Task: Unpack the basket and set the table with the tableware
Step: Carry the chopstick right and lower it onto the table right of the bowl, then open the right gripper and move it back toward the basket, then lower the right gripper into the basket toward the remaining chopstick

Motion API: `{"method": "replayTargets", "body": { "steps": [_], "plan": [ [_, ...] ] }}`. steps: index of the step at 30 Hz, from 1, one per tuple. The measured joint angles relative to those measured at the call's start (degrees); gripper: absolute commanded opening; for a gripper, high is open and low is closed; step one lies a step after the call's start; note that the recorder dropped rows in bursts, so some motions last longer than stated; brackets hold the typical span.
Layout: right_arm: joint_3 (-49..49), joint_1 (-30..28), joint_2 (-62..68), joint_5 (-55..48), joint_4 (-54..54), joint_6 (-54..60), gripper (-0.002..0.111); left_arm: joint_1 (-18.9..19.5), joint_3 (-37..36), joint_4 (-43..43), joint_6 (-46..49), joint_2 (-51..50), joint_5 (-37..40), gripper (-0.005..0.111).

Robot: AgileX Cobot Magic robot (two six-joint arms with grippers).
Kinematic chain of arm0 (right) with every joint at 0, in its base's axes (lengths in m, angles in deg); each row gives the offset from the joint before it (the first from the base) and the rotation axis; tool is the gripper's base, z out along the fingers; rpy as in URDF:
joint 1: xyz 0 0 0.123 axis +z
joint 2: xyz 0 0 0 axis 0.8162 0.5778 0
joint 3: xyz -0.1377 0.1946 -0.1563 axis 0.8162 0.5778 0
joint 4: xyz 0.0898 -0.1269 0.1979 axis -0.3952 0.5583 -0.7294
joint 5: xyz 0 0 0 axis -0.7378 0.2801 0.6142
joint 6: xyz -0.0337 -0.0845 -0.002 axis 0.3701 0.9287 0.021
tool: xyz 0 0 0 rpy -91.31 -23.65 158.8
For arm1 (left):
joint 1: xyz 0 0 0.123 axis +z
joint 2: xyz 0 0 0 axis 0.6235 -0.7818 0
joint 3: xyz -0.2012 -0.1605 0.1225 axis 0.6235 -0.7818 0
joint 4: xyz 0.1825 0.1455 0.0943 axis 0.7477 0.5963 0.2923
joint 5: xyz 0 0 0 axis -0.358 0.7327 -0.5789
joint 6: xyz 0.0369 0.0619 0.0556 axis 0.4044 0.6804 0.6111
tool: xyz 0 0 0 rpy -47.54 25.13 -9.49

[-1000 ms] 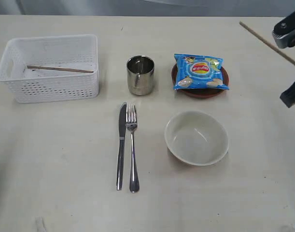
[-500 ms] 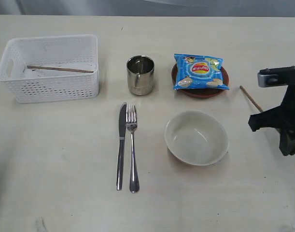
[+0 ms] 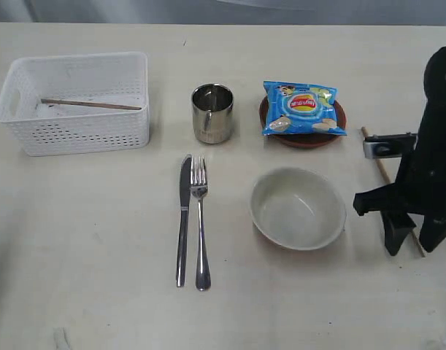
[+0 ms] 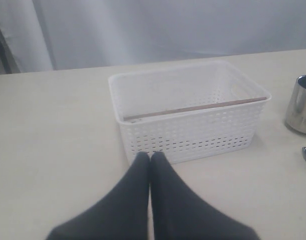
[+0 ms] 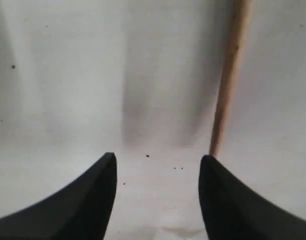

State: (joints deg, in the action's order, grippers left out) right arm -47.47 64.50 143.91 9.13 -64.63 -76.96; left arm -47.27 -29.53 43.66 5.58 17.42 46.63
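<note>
Laying a chopstick (image 3: pixel 384 173) flat on the counter (image 3: pixel 98 255) to the right of the bowl (image 3: pixel 298 208), by the look of it, with the right hand (image 3: pixel 411 246) down low over it, spread apart and clamping nothing. Seeing, in the right wrist view, the stick running up to one fingertip (image 5: pixel 208 165), touching or just beside; not telling which. Holding the left hand (image 4: pixel 150 159) pressed together and empty, near the basket (image 4: pixel 193 135) but apart from it. Finding the second chopstick (image 4: pixel 193 107) lying aslant in the basket, one end down inside, the other up on the rim. Expecting that stick to be handling as light, stiff, thin and smooth: rolling easily, swinging if pinched far off-centre. Judging the raised end by the rim as the place for taking hold, across its width, with a firm narrow pinch. Leaving alone the knife (image 3: pixel 183 219), fork (image 3: pixel 200 219), cup (image 3: pixel 212 113) and the plate (image 3: pixel 303 140) under the chip bag (image 3: pixel 303 109).
</note>
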Motion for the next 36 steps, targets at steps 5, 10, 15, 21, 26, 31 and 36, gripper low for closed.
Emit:
{"method": "replayTargets", "body": {
  "steps": [5,10,15,21,26,31,36],
  "plan": [
    [-6.15,0.0,-3.5,-3.27,0.15,1.21,0.049,0.0,0.0,0.0,0.0,0.0,0.0,0.0],
    [-15.8,2.57,-10.27,-3.91,-3.27,3.43,0.049,0.0,0.0,0.0,0.0,0.0,0.0,0.0],
    [-28.71,14.89,-10.21,-3.66,-4.87,3.62,0.049,0.0,0.0,0.0,0.0,0.0,0.0,0.0],
    [-50.24,28.17,2.99,-6.82,-5.57,3.97,0.049,0.0,0.0,0.0,0.0,0.0,0.0,0.0],
    [-61.66,31.94,12.66,-7.69,-5.85,3.97,0.049,0.0,0.0,0.0,0.0,0.0,0.0,0.0],
    [-71.84,34.73,21.39,-7.69,-7.31,7.13,0.049,0.0,0.0,0.0,0.0,0.0,0.0,0.0],
    [-77.61,38.6,26.8,-5.67,-6.12,8.25,0.049,0.0,0.0,0.0,0.0,0.0,0.0,0.0]
  ]
}}
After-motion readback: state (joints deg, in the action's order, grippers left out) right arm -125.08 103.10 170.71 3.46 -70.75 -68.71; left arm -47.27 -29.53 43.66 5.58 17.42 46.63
